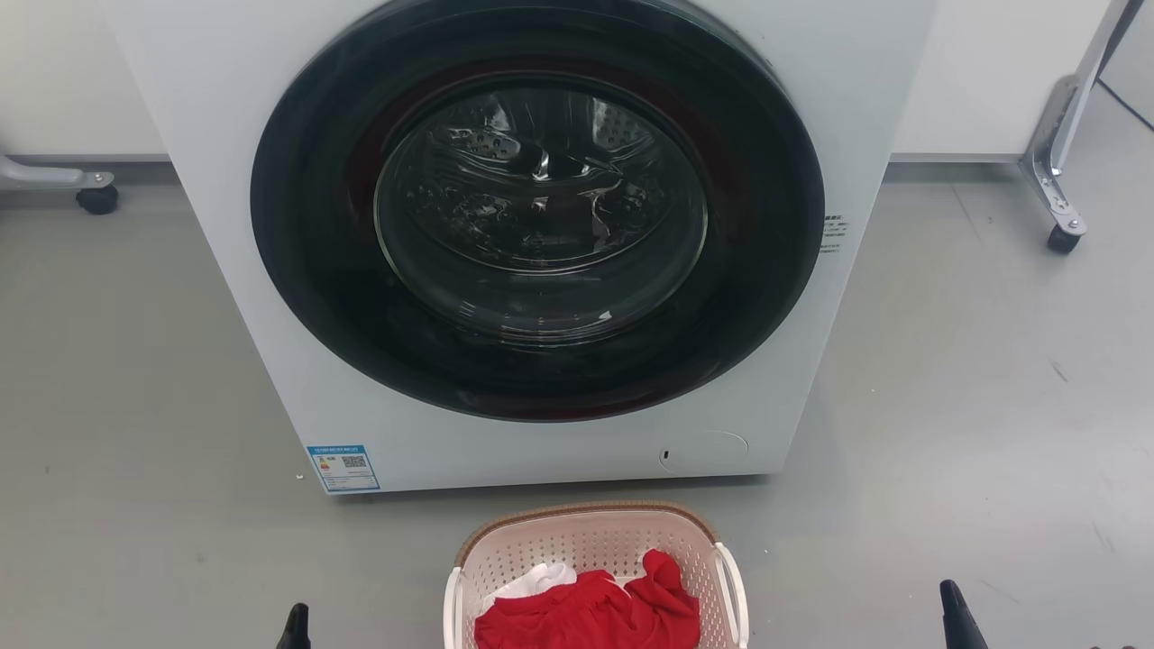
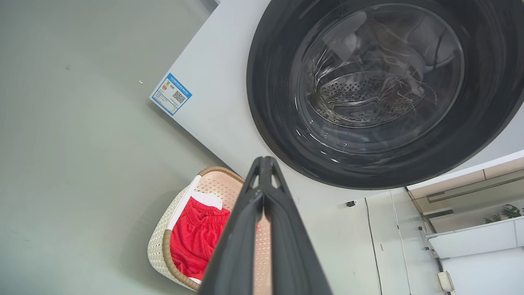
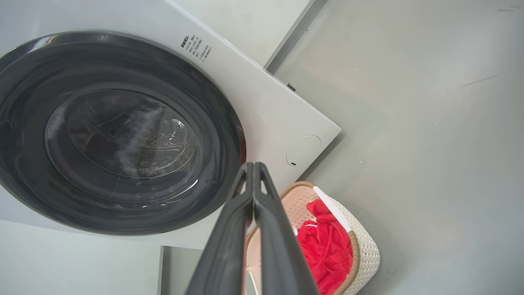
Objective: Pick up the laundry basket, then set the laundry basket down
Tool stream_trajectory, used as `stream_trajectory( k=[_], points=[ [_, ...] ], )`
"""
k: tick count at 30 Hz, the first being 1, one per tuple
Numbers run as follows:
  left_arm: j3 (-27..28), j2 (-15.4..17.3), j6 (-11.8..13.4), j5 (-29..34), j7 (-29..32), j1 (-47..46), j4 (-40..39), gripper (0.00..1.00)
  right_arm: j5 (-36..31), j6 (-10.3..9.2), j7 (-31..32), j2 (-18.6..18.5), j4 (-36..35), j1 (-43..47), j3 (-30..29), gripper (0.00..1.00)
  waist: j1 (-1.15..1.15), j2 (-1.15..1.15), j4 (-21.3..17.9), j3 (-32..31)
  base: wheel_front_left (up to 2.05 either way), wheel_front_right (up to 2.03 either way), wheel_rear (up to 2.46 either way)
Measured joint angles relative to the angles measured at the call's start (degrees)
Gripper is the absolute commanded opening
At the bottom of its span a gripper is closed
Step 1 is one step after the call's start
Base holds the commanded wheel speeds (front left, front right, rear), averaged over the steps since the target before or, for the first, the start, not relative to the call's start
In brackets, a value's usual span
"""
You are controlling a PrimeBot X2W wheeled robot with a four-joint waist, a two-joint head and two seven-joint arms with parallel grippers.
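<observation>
The basket stands on the floor right in front of the washer, close to its lower edge but not touching it as far as I can see. It lies between the two tools, ahead of both. The left tool is off its left side and the right tool off its right side, each well clear of it. From the head view I'd judge the left one somewhat nearer.

The basket's long axis seems to run from side to side, so its white handles sit on the left and right flanks, one facing each tool. A two-sided lift looks like the natural way in, each tool swinging inward to its own handle.

Both tools have their fingers pressed together and carry nothing. A red cloth and a bit of white cloth lie inside the basket.

As for writing, a blue-edged sticker with a QR code sits at the washer's lower left corner, and a small block of print sits beside the door's right edge. Both are too small to read, and I can make out no brand name.
</observation>
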Motion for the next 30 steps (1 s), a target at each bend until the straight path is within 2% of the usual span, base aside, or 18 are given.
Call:
stream_trajectory(
  k=[30],
  points=[
    [4.75,-0.40,-4.52,-22.37,5.98,-3.52,0.49,0.00,22.64,4.27,5.64,0.13,1.68,-3.44,-6.81,0.00,0.00,0.00,0.33,-0.30,0.00,0.00,0.00]
  ],
)
